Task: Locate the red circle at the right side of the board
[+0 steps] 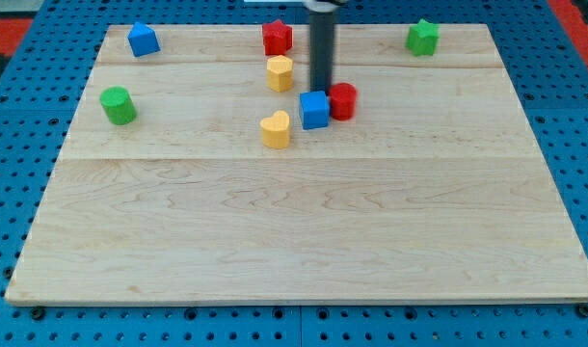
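Note:
The red circle block [344, 100] sits near the board's upper middle, touching the right side of a blue cube [314, 110]. My tip [321, 89] stands just above and left of the red circle, right behind the blue cube, close to both. The dark rod rises from there out of the view's top.
A yellow block [280, 72] and a red star-like block [277, 38] lie left of the rod. A yellow heart [275, 129] lies left of the blue cube. A blue block [143, 40], a green cylinder [118, 105] and a green star [422, 38] sit near the wooden board's [304, 241] edges.

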Available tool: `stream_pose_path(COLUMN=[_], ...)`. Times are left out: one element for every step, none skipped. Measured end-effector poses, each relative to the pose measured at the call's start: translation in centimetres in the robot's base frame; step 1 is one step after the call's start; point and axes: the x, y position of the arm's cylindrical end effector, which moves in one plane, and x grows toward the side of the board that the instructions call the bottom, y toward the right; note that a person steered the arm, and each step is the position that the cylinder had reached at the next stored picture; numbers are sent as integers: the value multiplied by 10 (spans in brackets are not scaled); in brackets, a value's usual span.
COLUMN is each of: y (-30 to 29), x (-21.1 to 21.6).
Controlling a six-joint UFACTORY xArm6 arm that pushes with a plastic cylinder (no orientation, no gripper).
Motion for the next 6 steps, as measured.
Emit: stream_pose_path(y=[38,29,24,13,18,74], x=[9,2,17,39,72,87])
